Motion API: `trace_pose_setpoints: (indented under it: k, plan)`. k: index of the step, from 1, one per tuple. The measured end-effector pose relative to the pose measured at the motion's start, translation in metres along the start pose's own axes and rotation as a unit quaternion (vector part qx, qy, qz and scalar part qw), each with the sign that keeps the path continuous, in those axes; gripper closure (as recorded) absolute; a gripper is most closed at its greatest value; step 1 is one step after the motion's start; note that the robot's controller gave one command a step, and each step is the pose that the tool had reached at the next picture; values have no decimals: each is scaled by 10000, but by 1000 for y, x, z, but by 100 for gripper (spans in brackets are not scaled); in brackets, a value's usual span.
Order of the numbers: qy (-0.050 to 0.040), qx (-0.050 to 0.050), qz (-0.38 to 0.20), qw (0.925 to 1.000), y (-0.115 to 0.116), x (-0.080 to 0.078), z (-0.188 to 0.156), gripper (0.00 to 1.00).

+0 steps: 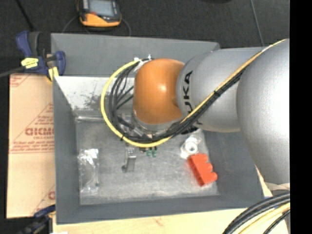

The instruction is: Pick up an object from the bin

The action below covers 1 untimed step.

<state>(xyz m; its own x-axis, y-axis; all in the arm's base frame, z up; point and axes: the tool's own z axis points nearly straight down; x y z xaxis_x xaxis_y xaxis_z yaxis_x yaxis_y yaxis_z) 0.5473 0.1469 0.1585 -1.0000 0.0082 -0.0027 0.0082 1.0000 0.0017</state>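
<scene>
Hanging low in the grey metal bin (66,145), the gripper (140,143) sits under the arm's orange wrist cover (155,89), left of the red-orange plastic block (202,170). Whether it is apart or together cannot be told, and nothing is seen held. Nearest to it, left of the block, are a small green piece (151,152) and a grey metal clip (129,161). A clear plastic bag (89,167) lies farthest left. Assessment: the approach looks made, while the grasp and lift remain.

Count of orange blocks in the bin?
1. The orange block lies on the bin floor at the lower right, beside a small white piece. The arm covers the bin's upper middle, so more may be hidden.
</scene>
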Motion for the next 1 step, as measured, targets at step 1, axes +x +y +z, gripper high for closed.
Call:
trace_pose_setpoints:
  k: [1]
  plan:
    - [-35,24,-664,9978,-75,-104,7,0]
